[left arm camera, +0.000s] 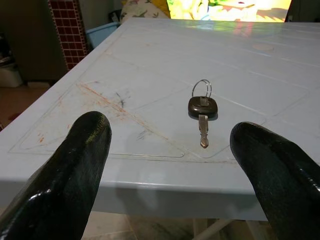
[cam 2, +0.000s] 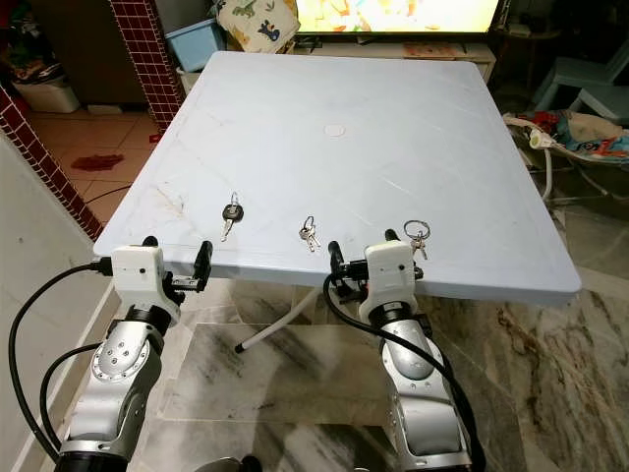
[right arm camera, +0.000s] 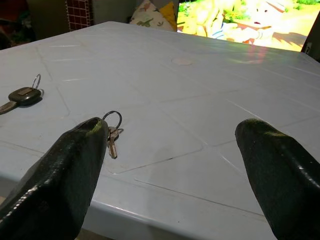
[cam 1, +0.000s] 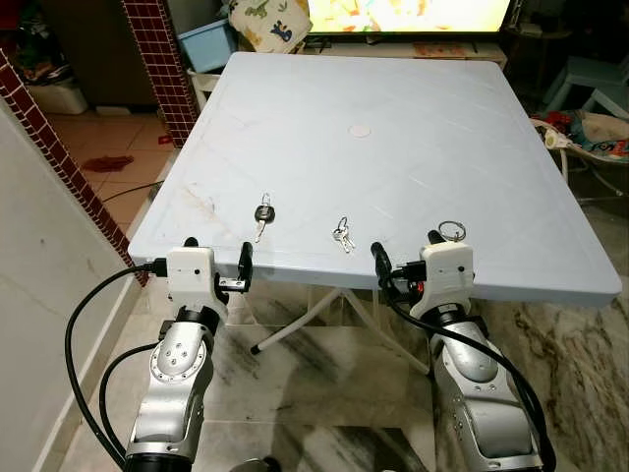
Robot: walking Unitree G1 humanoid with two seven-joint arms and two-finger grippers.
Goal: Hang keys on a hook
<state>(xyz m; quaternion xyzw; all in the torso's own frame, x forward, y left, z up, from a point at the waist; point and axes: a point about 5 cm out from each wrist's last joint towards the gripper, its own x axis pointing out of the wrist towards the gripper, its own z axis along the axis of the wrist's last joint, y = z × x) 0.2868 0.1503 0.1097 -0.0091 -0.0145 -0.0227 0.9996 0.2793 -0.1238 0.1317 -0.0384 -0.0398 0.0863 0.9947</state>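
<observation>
Three sets of keys lie near the front edge of a pale blue plastic table (cam 1: 393,108). A black-headed key (cam 1: 263,214) on a ring lies at the left, and shows just beyond my left fingers as the black key (left arm camera: 202,107). A small silver pair of keys (cam 1: 342,234) lies in the middle. Keys on a large ring (cam 1: 452,232) lie beside my right wrist housing. My left gripper (cam 1: 217,256) is open at the table's front edge, facing the black key. My right gripper (cam 1: 406,250) is open at the same edge, with the silver keys (right arm camera: 112,135) next to one finger (right arm camera: 75,165).
A red-tiled pillar (cam 1: 157,59) and a white wall (cam 1: 39,256) stand to the left. A lit TV (cam 1: 408,12), a blue bin (cam 1: 208,44) and a dinosaur cushion (cam 1: 267,22) are behind the table. A baby bouncer (cam 1: 590,133) is at the right. Table legs (cam 1: 324,315) stand on marble floor.
</observation>
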